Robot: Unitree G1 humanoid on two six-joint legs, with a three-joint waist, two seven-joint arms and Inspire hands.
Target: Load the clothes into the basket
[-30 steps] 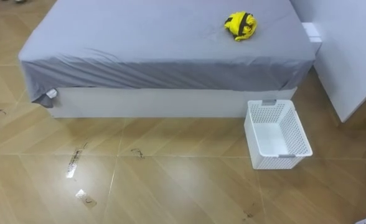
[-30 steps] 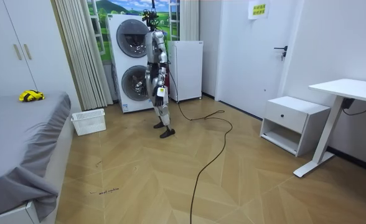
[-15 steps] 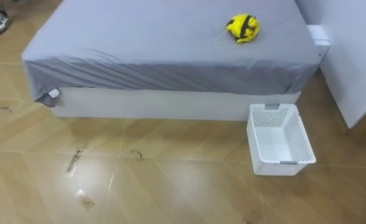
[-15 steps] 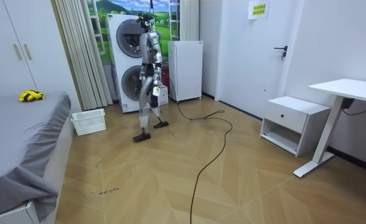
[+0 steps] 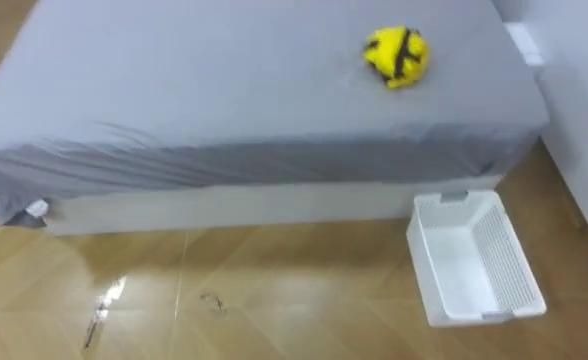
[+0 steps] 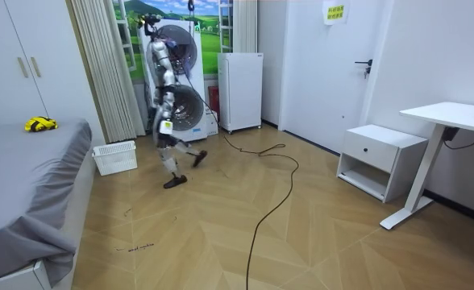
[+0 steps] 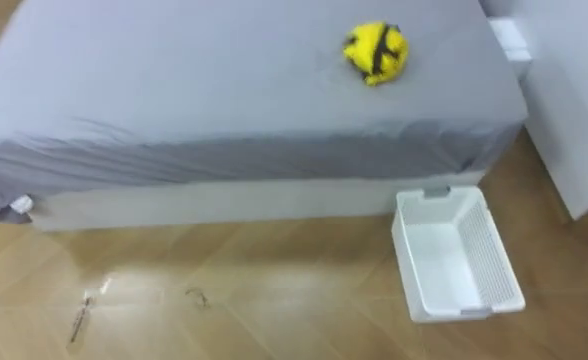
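On the bed [image 5: 224, 90] — yellow clothes [image 5: 396, 55]; basket [image 5: 510, 258] beside.

Bed top: the grey sheet [image 5: 224, 90] is left unobstructed around the yellow clothes [image 5: 396, 55].
Basket: the white basket [image 5: 474, 265] is stood open-topped beside the bed.
Right side: closed off by a white panel [image 5: 584, 120].

Yellow against a whole lot of grey

The clothes [image 5: 396, 55] are bright yellow with black streaks, the bedsheet [image 5: 224, 90] is plain grey, and the bed base [image 5: 254, 203] is white. The basket [image 5: 512, 258] is white with a grid of tiny holes. The floor [image 5: 294, 320] is warm brown wood in a herringbone pattern.
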